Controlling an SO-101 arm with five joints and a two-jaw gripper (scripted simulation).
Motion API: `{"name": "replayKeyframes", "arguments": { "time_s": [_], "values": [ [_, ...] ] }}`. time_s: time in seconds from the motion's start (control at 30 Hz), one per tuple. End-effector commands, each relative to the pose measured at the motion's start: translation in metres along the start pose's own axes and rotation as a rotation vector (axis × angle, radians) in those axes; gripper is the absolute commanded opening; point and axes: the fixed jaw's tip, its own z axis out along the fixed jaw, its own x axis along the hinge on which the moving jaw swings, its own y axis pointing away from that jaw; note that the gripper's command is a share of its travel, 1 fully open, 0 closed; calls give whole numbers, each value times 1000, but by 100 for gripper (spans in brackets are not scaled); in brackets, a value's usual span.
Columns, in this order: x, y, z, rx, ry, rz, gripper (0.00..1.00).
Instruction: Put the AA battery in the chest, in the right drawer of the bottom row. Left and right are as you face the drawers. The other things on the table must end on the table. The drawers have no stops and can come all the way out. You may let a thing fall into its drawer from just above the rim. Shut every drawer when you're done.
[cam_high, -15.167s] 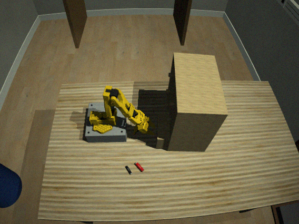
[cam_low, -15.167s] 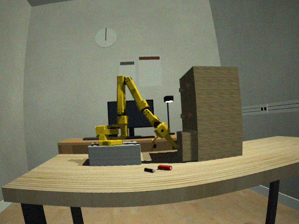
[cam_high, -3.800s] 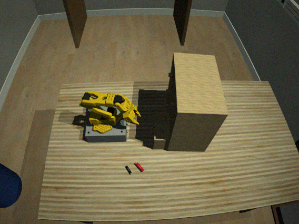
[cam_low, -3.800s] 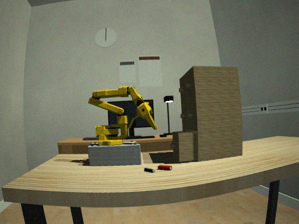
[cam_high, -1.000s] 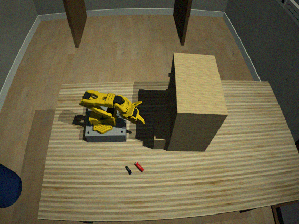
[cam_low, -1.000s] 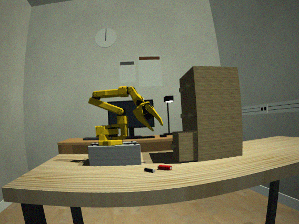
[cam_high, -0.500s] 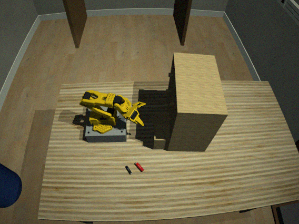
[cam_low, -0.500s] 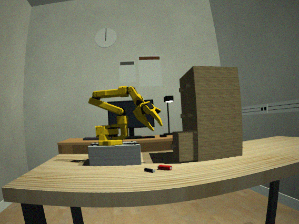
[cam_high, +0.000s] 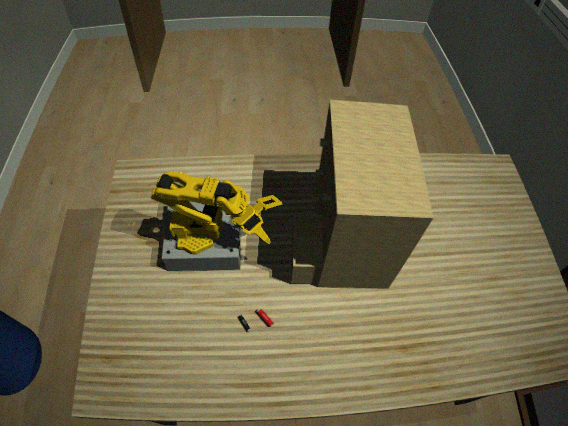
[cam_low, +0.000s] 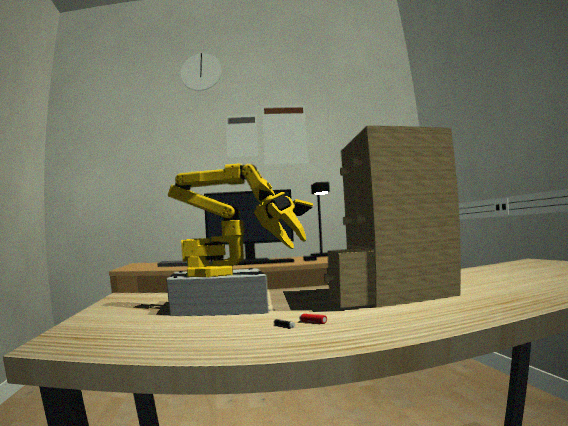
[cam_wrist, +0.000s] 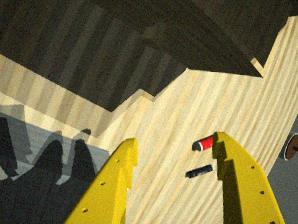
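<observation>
A small black battery (cam_high: 244, 323) (cam_low: 284, 324) (cam_wrist: 199, 171) and a thicker red battery (cam_high: 264, 318) (cam_low: 313, 318) (cam_wrist: 204, 144) lie side by side on the table in front of the chest's near side. Their labels are too small to read. The right drawer of the bottom row (cam_high: 303, 274) (cam_low: 356, 280) stands out of the chest (cam_high: 382, 165) (cam_low: 415, 215); its inside is hidden. The other drawer fronts are in shadow or hidden. My gripper (cam_high: 268, 240) (cam_low: 298, 243) (cam_wrist: 176, 139) is open and empty, tilted downward, high between my base and the chest, away from both batteries.
My grey base block (cam_high: 202, 262) (cam_low: 217, 296) stands left of the chest, facing its drawer side. Knobs of upper drawers (cam_low: 344, 171) stick out toward me. The chest rises tall beside the gripper. The table's front edge (cam_low: 240, 377) lies beyond the batteries.
</observation>
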Motion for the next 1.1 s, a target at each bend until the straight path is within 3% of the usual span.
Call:
{"name": "replayKeyframes", "arguments": {
  "time_s": [0.0, 1.07],
  "values": [
    [-2, -4, -3, 18, -9, 113, 21],
    [-4, -9, -3, 25, -10, 817, 21]
  ]
}}
